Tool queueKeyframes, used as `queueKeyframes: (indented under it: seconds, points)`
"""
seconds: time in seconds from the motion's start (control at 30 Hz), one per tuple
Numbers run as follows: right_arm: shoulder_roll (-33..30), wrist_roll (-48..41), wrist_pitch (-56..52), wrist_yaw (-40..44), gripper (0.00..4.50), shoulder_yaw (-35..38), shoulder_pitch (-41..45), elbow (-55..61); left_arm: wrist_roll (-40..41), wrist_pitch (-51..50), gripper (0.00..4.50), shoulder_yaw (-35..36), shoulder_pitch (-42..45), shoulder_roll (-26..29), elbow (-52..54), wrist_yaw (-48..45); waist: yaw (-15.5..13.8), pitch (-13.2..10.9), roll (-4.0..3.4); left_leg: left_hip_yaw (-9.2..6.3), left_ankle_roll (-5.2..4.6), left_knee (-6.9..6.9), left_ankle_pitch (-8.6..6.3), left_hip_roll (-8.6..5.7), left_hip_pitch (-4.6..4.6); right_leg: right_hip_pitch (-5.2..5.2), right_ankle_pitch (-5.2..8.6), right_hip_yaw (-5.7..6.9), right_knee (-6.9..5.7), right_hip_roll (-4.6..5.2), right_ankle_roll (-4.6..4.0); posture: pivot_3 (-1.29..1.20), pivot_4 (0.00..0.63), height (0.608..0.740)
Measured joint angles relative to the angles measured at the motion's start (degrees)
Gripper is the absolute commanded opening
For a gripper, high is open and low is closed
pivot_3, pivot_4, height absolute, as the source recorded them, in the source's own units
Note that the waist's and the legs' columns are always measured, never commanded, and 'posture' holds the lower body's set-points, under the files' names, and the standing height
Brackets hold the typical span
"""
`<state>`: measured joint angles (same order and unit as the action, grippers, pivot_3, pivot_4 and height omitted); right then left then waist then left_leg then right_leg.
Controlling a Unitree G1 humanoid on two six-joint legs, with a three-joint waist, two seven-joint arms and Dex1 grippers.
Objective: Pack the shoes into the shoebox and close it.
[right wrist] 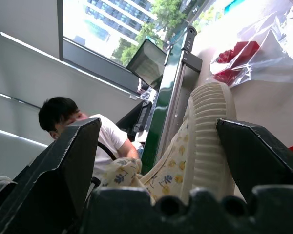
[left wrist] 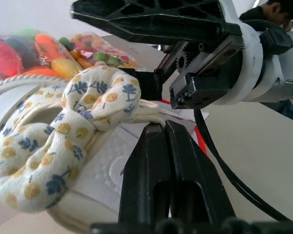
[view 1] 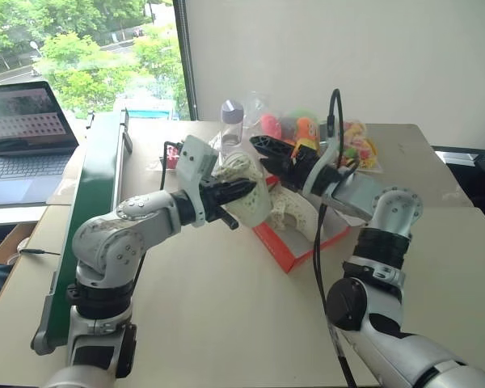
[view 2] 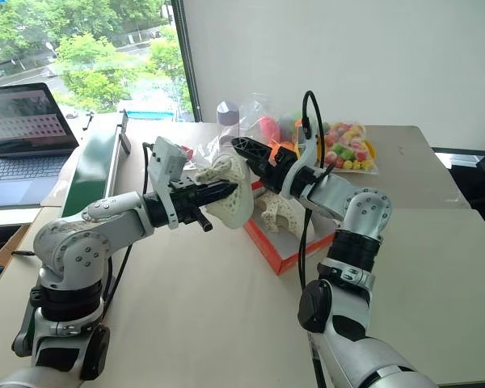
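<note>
The left gripper (view 1: 241, 189) covers part of the raised shoe (view 1: 255, 202), so where its fingertips meet the shoe cannot be made out from the head views. The right arm (view 1: 352, 194) crosses the shoebox (view 1: 295, 250), hiding part of its inside and part of the second shoe (view 1: 289, 212); whether that shoe lies fully in the box cannot be told. The box lid is not clearly visible behind the arms. The toy bag (view 1: 352, 145) is partly blocked by the right gripper (view 1: 268, 145). The laptop (view 1: 20, 133) is cut off at the picture's left edge, its screen too small to read.
</note>
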<state>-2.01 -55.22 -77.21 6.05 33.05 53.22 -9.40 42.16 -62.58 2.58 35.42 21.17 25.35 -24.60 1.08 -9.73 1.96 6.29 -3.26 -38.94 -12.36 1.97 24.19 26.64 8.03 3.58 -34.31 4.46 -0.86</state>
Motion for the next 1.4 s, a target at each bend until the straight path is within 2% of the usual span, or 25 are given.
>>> queueKeyframes:
  seconds: [0.3,0.53,0.93,1.3,1.4]
  points:
    - [-8.2,2.5,0.0,6.3,4.50,-8.9,-5.2,-1.3,0.2,0.0,0.04,-1.0,0.6,2.2,-0.1,-2.3,-0.2,0.0,0.00,-0.02,-0.01,0.00,-0.01,-0.02,0.02,-0.01,0.01,-0.01,0.07,0.00,0.01,0.00,0.150,0.740]
    - [-14.8,6.9,3.5,12.2,4.50,-12.9,-5.6,-4.8,0.7,0.0,0.04,-1.0,0.3,2.6,0.0,-2.4,-0.1,0.0,0.00,-0.03,-0.01,0.01,-0.01,-0.01,0.01,-0.01,0.02,-0.02,0.10,-0.02,0.02,0.00,0.150,0.740]
    - [-11.4,7.0,4.2,13.2,4.50,-13.1,-4.9,-5.8,0.7,0.1,0.04,-1.0,0.3,2.1,0.3,-2.2,-0.3,0.0,0.00,-0.03,-0.01,0.02,-0.01,-0.01,0.02,-0.01,0.02,-0.03,0.10,-0.02,0.03,0.00,0.150,0.740]
    - [-9.1,4.4,0.4,12.4,4.50,-10.9,0.8,-6.1,0.2,2.9,0.04,-2.8,0.3,2.9,0.7,-3.8,-0.3,0.0,-0.01,-0.03,-0.02,0.03,-0.01,-0.01,0.05,0.00,0.01,-0.02,0.12,-0.02,0.02,0.00,0.150,0.740]
    - [-9.7,4.8,0.4,13.9,3.51,-12.9,0.5,-5.9,0.0,2.9,0.00,-3.5,0.3,3.2,0.7,-4.3,-0.3,0.0,-0.01,-0.03,-0.02,0.03,-0.01,-0.01,0.05,0.00,0.02,-0.02,0.12,-0.02,0.02,0.00,0.150,0.740]
